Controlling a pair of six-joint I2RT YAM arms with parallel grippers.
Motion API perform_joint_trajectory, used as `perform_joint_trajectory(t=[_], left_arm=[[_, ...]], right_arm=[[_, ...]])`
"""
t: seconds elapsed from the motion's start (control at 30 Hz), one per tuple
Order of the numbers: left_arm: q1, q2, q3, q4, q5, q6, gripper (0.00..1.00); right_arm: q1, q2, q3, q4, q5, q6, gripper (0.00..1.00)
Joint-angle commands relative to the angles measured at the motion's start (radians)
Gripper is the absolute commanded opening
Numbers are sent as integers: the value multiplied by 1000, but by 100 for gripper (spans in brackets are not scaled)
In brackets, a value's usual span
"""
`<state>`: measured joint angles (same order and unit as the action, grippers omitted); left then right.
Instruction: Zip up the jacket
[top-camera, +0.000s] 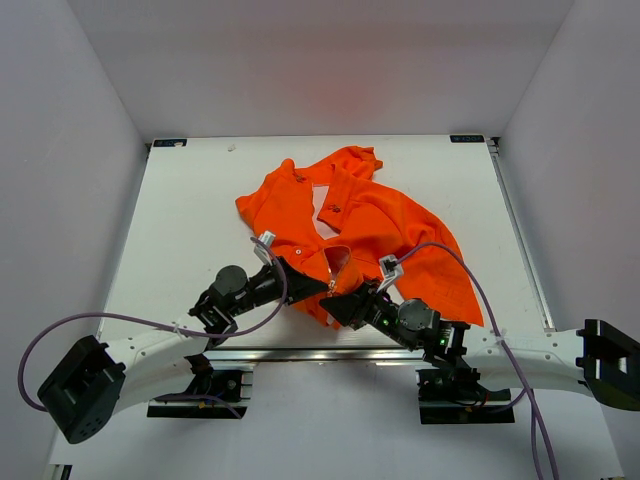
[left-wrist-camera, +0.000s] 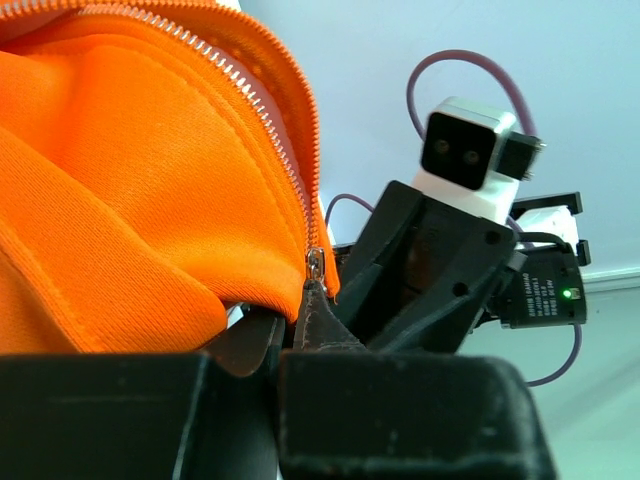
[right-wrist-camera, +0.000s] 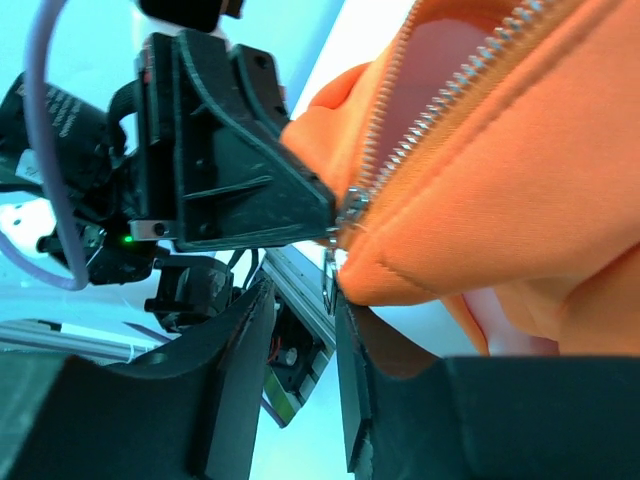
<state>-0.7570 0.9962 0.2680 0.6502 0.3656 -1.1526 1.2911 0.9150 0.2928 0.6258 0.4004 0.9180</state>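
Pinching the jacket's edge by the zipper slider at lower centre, left gripper (top-camera: 323, 289) is clamped; right gripper (top-camera: 335, 298) sits slightly parted just beside it.

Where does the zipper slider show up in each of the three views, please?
Top external: too small to make out; likely at the jacket's near hem, where the left gripper and right gripper meet.
Left wrist: zipper slider at centre, just above the left gripper's tip.
Right wrist: centre, beside the left gripper's tip.
Shared landmark: the orange hem between the two grippers.
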Motion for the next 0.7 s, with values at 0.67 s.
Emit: perform_joint_trajectory(t=[0.67], left_arm=[[-13, -56, -4, -63, 27, 62, 0]], right_arm=[[5, -45, 97, -113, 35, 122, 0]])
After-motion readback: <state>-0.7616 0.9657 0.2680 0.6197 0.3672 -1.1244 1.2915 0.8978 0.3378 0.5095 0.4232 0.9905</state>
